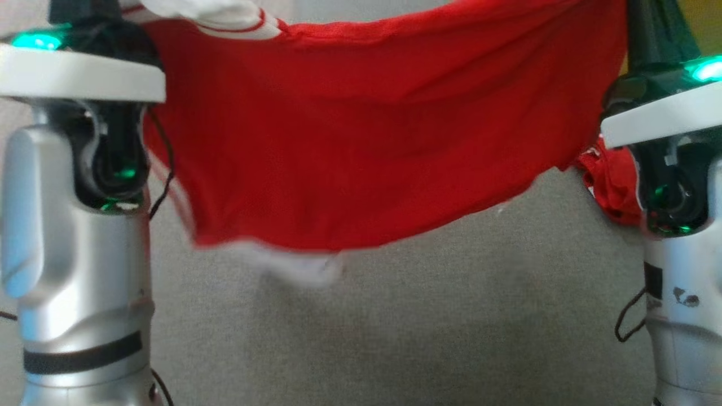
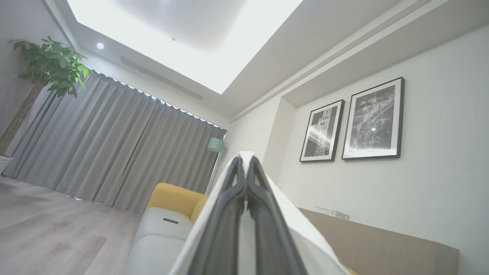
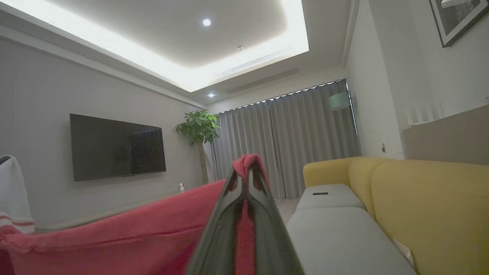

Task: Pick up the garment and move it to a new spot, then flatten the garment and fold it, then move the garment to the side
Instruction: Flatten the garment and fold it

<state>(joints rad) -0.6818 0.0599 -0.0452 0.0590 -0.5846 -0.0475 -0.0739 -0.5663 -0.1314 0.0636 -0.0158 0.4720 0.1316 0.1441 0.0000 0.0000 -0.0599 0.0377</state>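
The garment, a red jersey, hangs stretched wide in the air between my two raised arms in the head view. One white sleeve bunches at its top left and another dangles blurred below the lower hem. My left gripper is shut on white sleeve cloth, which wraps around both fingers. My right gripper is shut on a red edge of the garment, with a fold poking out past the tips. Its lettering is hidden.
Below the garment lies a grey fabric surface. A smaller red garment is bunched behind my right forearm. My left forearm stands at the left edge. A yellow and grey sofa shows in the right wrist view.
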